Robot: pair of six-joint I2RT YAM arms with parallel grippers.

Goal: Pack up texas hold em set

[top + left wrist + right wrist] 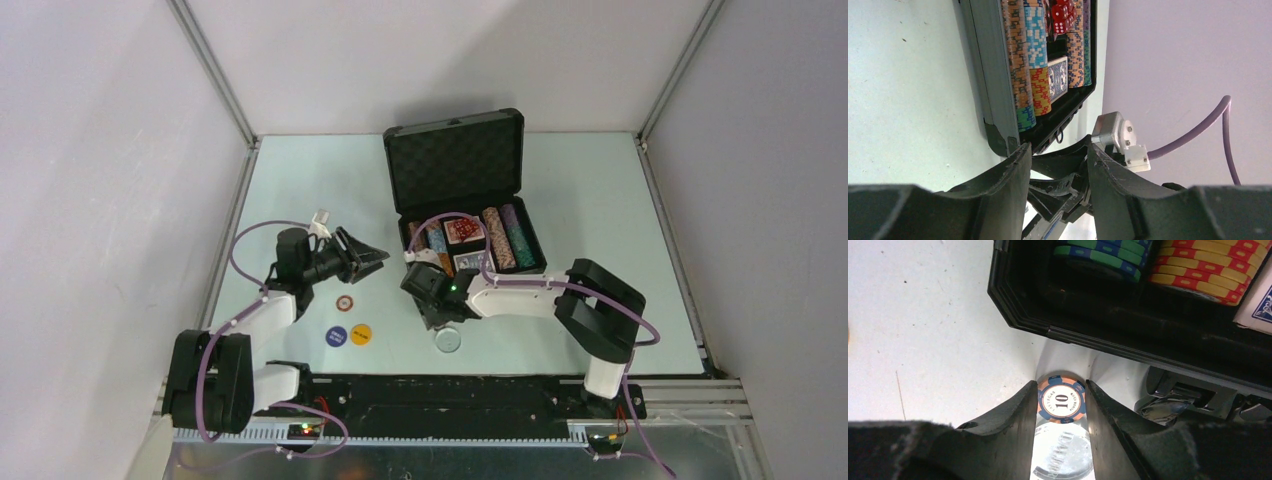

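Note:
The black case [392, 165] stands open mid-table, its foam lid upright. Rows of striped poker chips [505, 238] and card decks [463, 232] lie in it. In the left wrist view I see the chip rows [1035, 50], red dice [1062, 12] and a blue deck [1058, 77]. My right gripper [1062, 385] points down just in front of the case [1098, 330]. Its fingers press both edges of an orange-and-blue "10" chip [1062, 400] lying on the table. My left gripper [375, 258] hovers left of the case, open and holding nothing [1059, 147].
A white round button [448, 340] lies just in front of the right gripper [436, 315]. A red-and-white chip [344, 302], a blue button [336, 336] and a yellow button [361, 334] lie near the left arm. Walls enclose the table on three sides.

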